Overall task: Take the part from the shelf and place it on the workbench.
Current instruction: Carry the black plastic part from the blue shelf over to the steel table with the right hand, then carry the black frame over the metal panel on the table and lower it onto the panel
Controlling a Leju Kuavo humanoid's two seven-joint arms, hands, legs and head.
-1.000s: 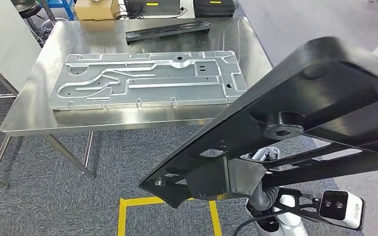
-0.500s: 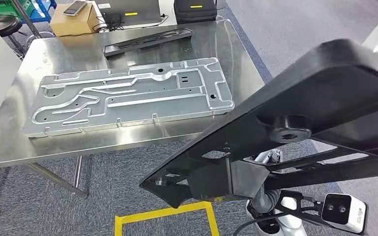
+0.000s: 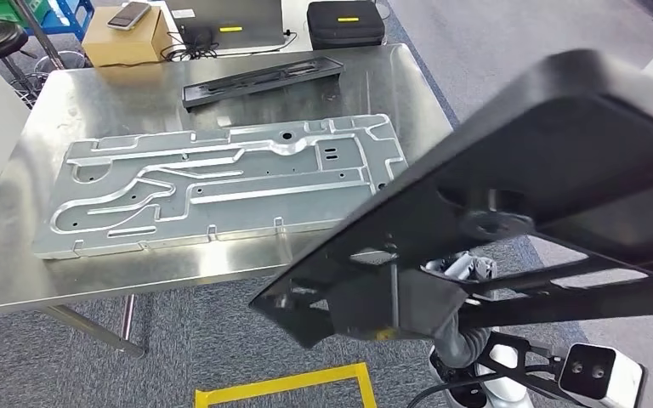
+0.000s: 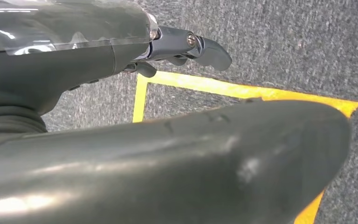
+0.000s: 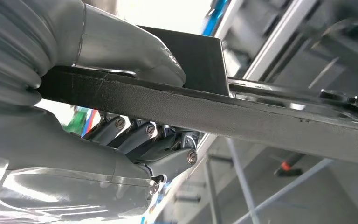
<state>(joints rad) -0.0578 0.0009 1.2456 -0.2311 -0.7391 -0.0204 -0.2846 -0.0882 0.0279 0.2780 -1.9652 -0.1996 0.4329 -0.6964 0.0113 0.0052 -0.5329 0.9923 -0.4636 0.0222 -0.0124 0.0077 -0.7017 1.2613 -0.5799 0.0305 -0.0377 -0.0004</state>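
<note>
The large black part (image 3: 561,153) slants across the right half of the head view, held above the carpet in front of the steel workbench (image 3: 408,76). My right hand (image 5: 51,135) grips it: the grey thumb (image 5: 121,49) presses one face of the part's edge (image 5: 242,116) and the dark fingers (image 5: 135,135) curl against the other. A bit of that hand (image 3: 463,265) shows under the part in the head view. My left hand (image 4: 177,44) hangs over the floor, holding nothing, with a dark finger stretched out.
On the workbench lie a wide silver metal plate (image 3: 221,183) and, behind it, a second long black part (image 3: 259,81). Beyond the table are a cardboard box (image 3: 127,38), a black case (image 3: 344,21) and a stool (image 3: 0,38). Yellow tape (image 3: 281,382) marks the carpet.
The whole picture has shifted: the camera moved, and the workbench now sits further left and nearer. The black part stays in my right hand, much where it was in the view.
</note>
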